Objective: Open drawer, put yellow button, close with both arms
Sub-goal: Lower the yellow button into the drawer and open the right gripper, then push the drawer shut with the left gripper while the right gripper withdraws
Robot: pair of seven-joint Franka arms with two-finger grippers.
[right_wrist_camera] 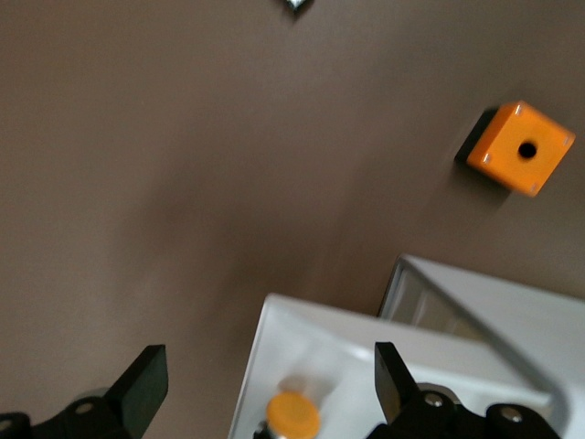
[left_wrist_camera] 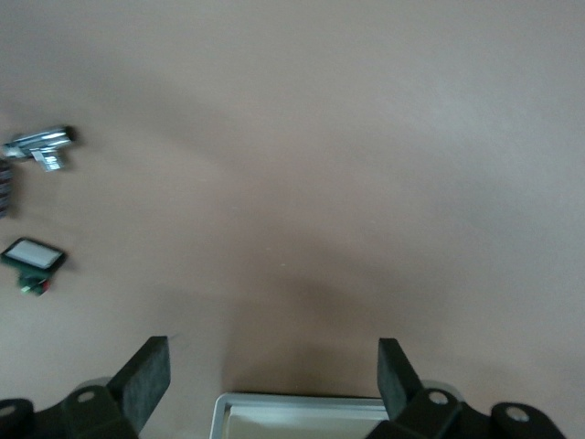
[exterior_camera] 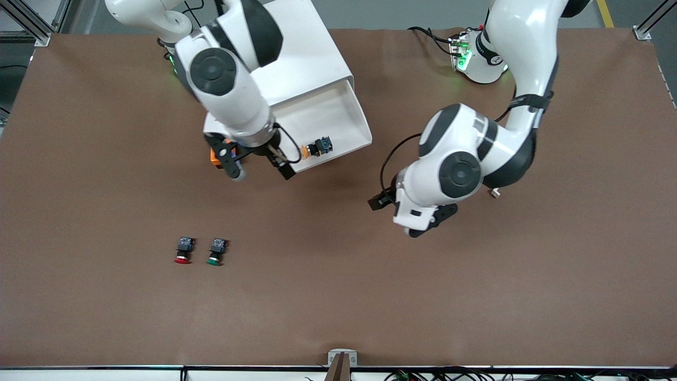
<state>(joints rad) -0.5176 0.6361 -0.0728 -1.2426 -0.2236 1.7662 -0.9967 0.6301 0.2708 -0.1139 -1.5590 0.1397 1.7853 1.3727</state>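
Note:
The top drawer (exterior_camera: 338, 114) of the white cabinet (exterior_camera: 301, 58) stands pulled out. The yellow button (exterior_camera: 316, 147) lies on its side in the drawer, near the front rim. My right gripper (exterior_camera: 262, 170) is open and empty, just over the drawer's front corner beside the button. In the right wrist view the yellow cap (right_wrist_camera: 292, 416) shows between the open fingers (right_wrist_camera: 146, 384), on the drawer floor (right_wrist_camera: 274, 357). My left gripper (exterior_camera: 410, 211) is open and empty over bare table, toward the left arm's end from the drawer. The left wrist view shows its gripper (left_wrist_camera: 271, 375) above a white rimmed edge (left_wrist_camera: 302, 407).
A red-capped button (exterior_camera: 183, 251) and a green-capped button (exterior_camera: 217, 252) stand side by side nearer the front camera. An orange box (exterior_camera: 214, 156) lies by the right gripper; it also shows in the right wrist view (right_wrist_camera: 521, 146). Small parts (left_wrist_camera: 41, 146) lie on the table.

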